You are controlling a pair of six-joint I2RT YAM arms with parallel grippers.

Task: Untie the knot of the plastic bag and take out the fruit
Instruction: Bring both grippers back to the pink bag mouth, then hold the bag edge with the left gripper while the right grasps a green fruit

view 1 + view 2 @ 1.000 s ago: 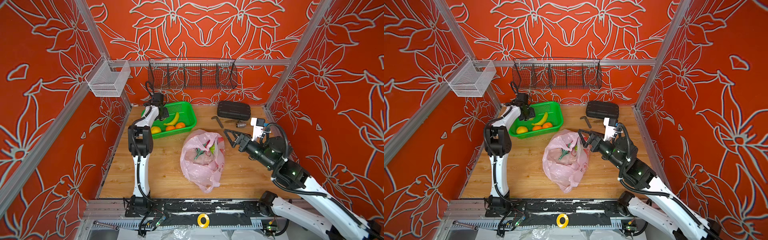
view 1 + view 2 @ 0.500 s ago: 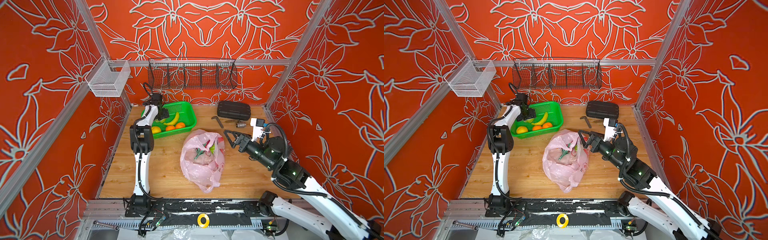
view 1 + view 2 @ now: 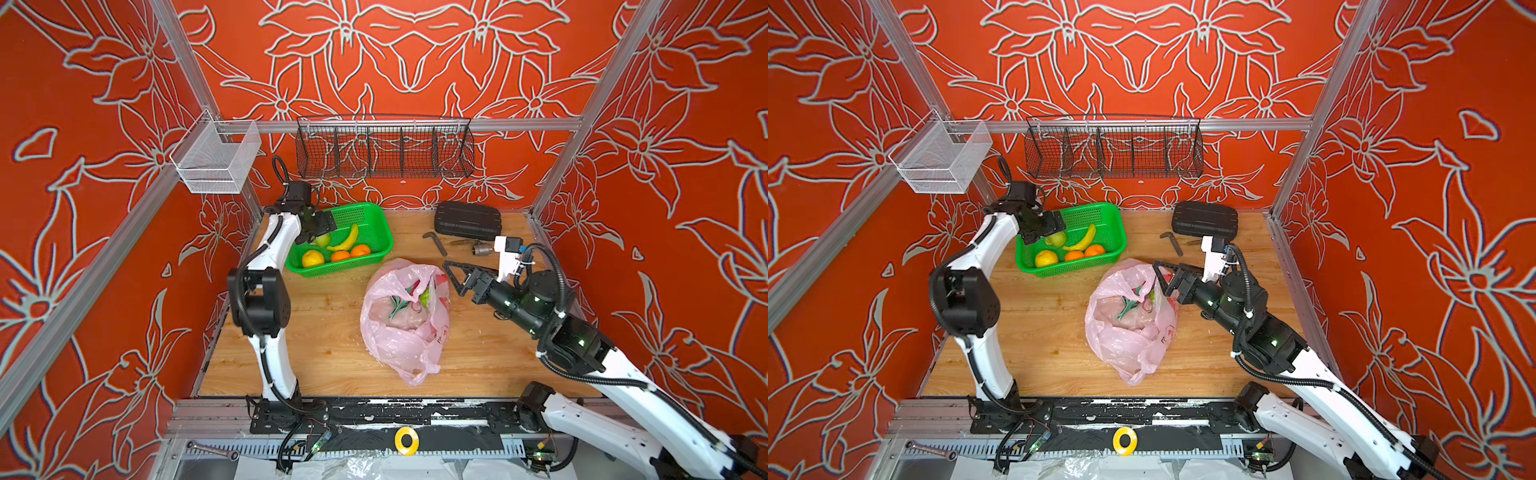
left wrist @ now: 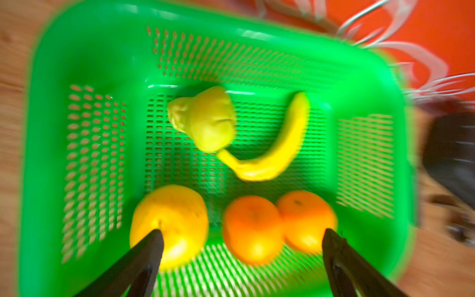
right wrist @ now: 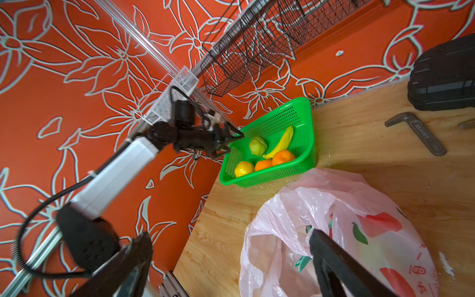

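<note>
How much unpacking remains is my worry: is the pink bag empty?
Not empty: the plastic bag gapes open, and a green fruit and a pinkish, green-leafed one lie inside.

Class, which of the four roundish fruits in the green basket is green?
The pale green fruit lying beside the banana; the others are a yellow fruit and two oranges.

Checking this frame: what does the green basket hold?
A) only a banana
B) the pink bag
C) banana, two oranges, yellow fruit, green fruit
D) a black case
C: the left wrist view shows the banana, one orange, a second orange, the yellow fruit and the green fruit lying in the green basket.
</note>
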